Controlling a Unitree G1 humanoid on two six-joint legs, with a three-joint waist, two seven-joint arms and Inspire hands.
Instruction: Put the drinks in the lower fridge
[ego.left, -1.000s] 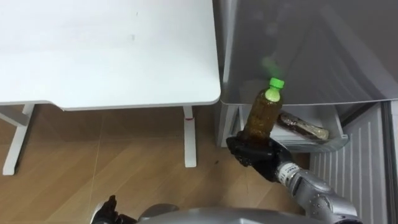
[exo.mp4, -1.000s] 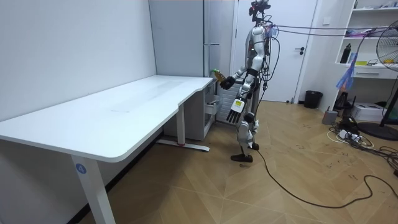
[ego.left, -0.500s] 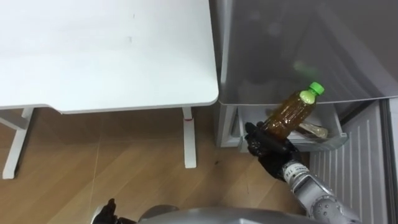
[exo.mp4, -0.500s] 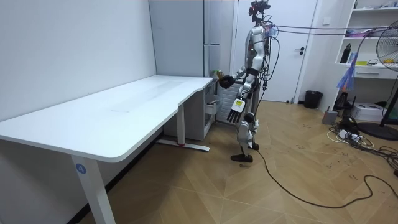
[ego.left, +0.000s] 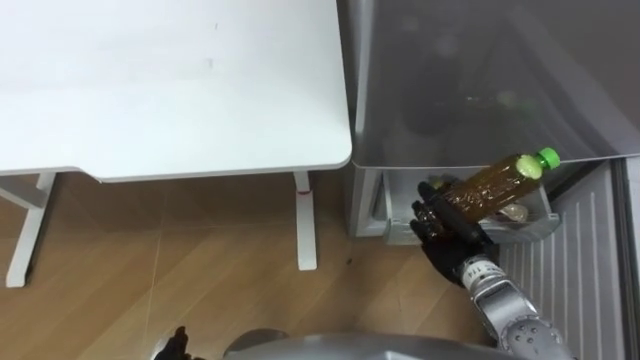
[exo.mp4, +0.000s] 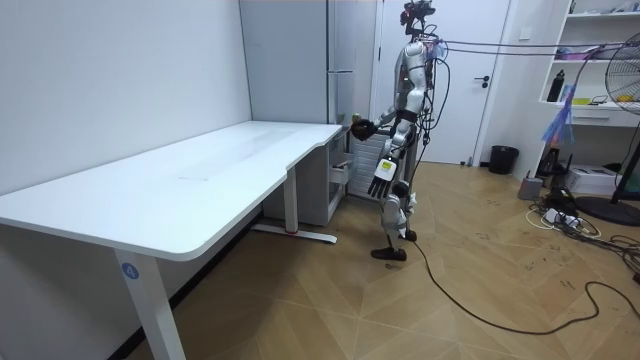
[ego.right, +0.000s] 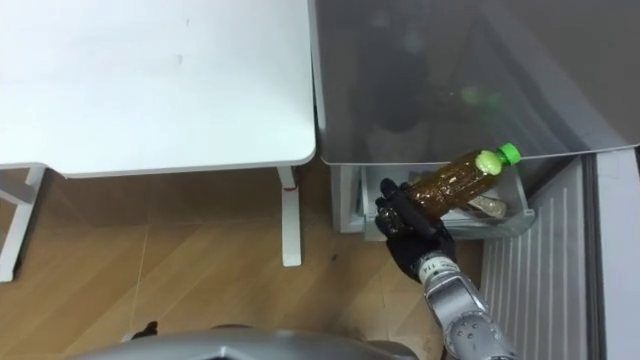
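Right hand (ego.left: 443, 228) has its fingers curled round the bottle (ego.left: 492, 184) at its base. The bottle is tilted, green cap up and right, just above the fridge's (ego.left: 470, 80) open lower drawer (ego.left: 540, 225). Left hand (exo.mp4: 379, 180) hangs away from the fridge, fingers loose and straight.

Wht desk (ego.left: 180, 80), wood flr (ego.left: 200, 280)
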